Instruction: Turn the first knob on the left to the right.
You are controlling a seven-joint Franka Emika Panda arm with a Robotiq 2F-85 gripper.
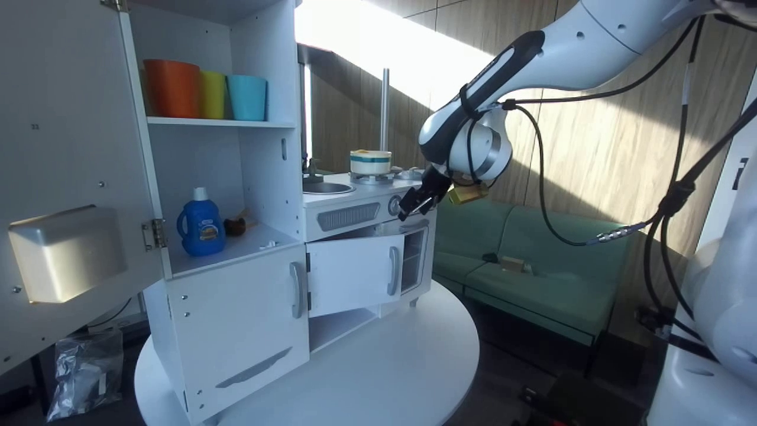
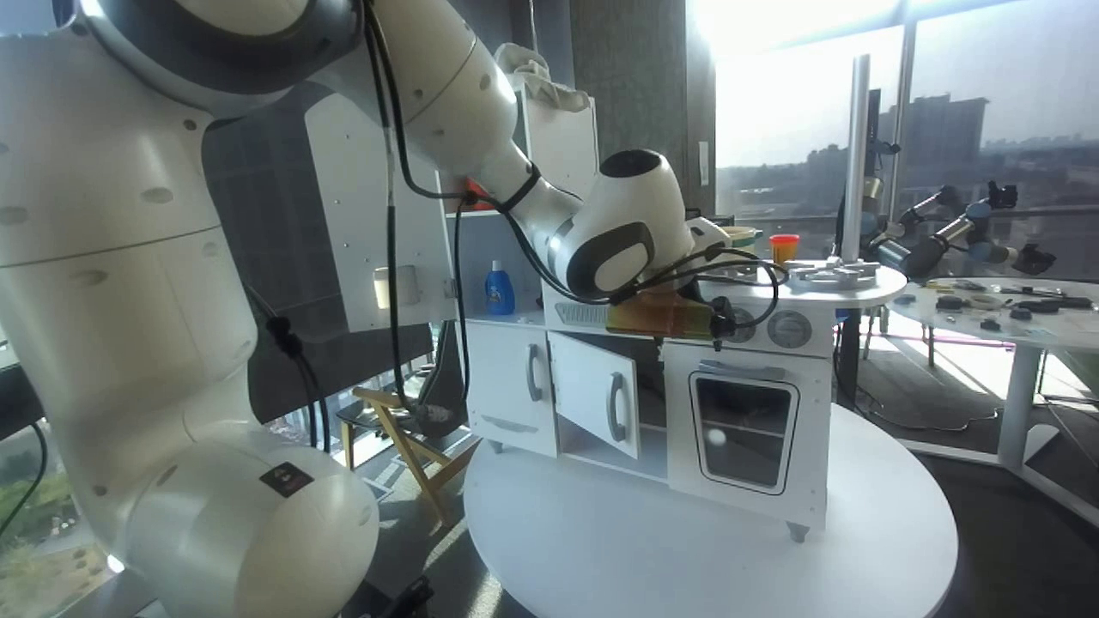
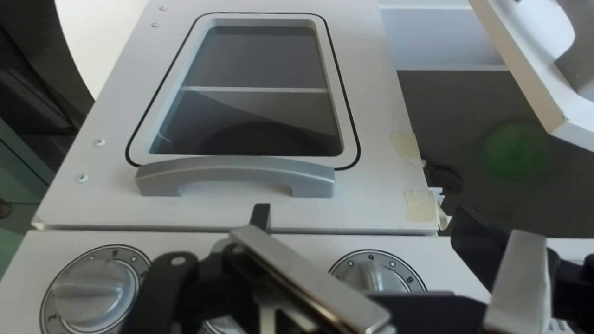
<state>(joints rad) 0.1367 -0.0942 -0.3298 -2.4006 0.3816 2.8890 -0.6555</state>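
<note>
The toy kitchen's control panel has round silver knobs with numbered dials. The leftmost knob, seen from the front, shows in an exterior view (image 1: 394, 205). The wrist picture stands upside down, and there this knob (image 3: 371, 277) is at lower right, partly covered by a finger. My gripper (image 3: 408, 278) is open, its fingers spread on either side of this knob; I cannot tell whether they touch it. The gripper (image 1: 421, 198) also shows in an exterior view, right in front of the panel. Another knob (image 3: 95, 294) and a mostly hidden middle knob (image 3: 222, 324) are beside it.
Below the panel are the oven door handle (image 3: 236, 174) and the oven window (image 3: 250, 93). A cabinet door (image 1: 355, 275) stands ajar beside the oven. A pot (image 1: 371, 163) sits on the stove top. A tall cabinet door (image 1: 65, 148) hangs open.
</note>
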